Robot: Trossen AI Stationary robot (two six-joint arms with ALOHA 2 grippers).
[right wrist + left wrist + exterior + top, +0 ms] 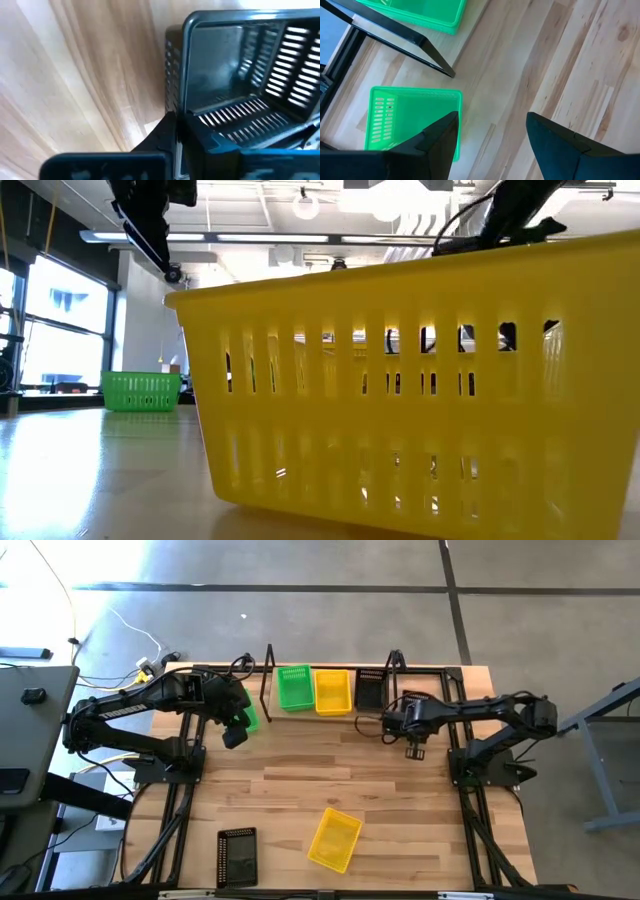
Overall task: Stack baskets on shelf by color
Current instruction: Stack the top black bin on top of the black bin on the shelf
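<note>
The shelf [268,690] stands at the table's far edge and carries a green basket [295,687], a yellow basket [333,691] and a black basket [369,688] side by side. A second green basket [248,716] rests flat on the table just left of the shelf. My left gripper [235,732] [492,142] hovers open beside this green basket [410,115]. My right gripper [413,743] [200,150] is by the shelf's right end, shut on another black basket [240,80]. A yellow basket [335,839] and a black basket [237,856] lie near the table's near edge. My right gripper holds the black basket by one side wall [182,112] near a corner. One finger [157,137] is outside the wall and the other seems to be inside. The basket's open top faces the wrist camera. Whether any part rests on the table I cannot tell.
The shelf's upright black rod ends [394,665] flank its plank. In the left wrist view a frame rod [395,35] runs between the two green baskets. The near yellow basket [420,400] fills the low view. Bare wood [320,765] lies across the table's middle.
</note>
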